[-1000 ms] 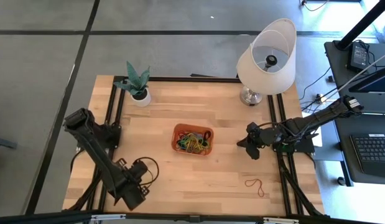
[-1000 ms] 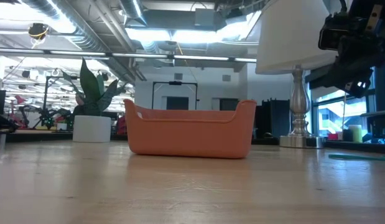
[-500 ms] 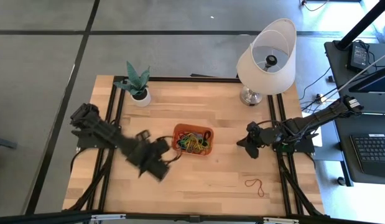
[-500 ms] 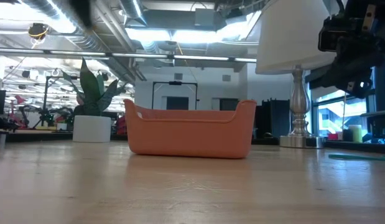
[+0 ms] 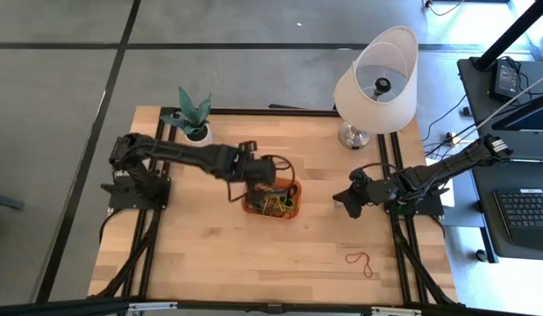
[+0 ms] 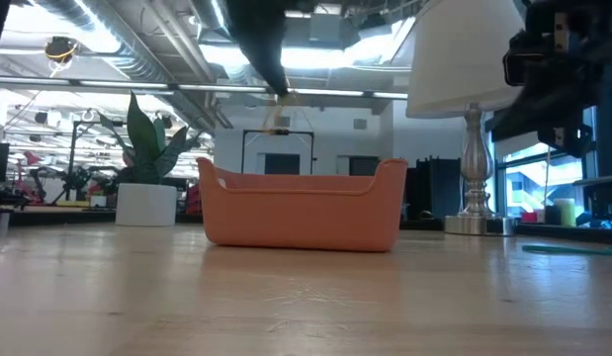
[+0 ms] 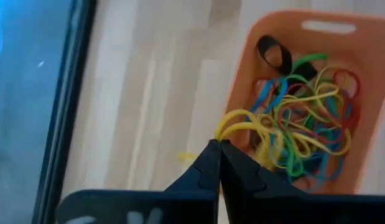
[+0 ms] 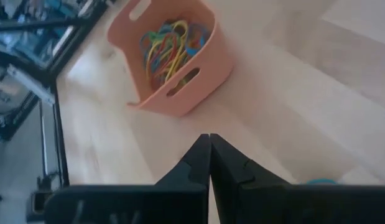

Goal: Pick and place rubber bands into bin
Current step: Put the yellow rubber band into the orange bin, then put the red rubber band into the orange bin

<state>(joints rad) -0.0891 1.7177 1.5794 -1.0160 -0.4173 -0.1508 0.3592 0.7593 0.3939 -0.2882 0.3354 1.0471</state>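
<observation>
Left hand (image 7: 218,144) pinches one yellow rubber band (image 7: 237,119) over the one bin (image 5: 250,188); right hand (image 8: 209,138) pressed together.

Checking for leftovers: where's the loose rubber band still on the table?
In the high view a red rubber band lies alone on the table, near its front right corner, well apart from the bin and below the shut right gripper.

orange bin (image 5: 250,204) stuffed with rubber bands (image 7: 301,130) in yellow, green, blue, red, plus one black; a yellow band (image 7: 237,121) pinched in the black left gripper (image 7: 219,144). pale wood table (image 5: 289,254), white lampshade (image 5: 376,75), green plant (image 5: 190,112) in white pot (image 5: 199,139)
</observation>
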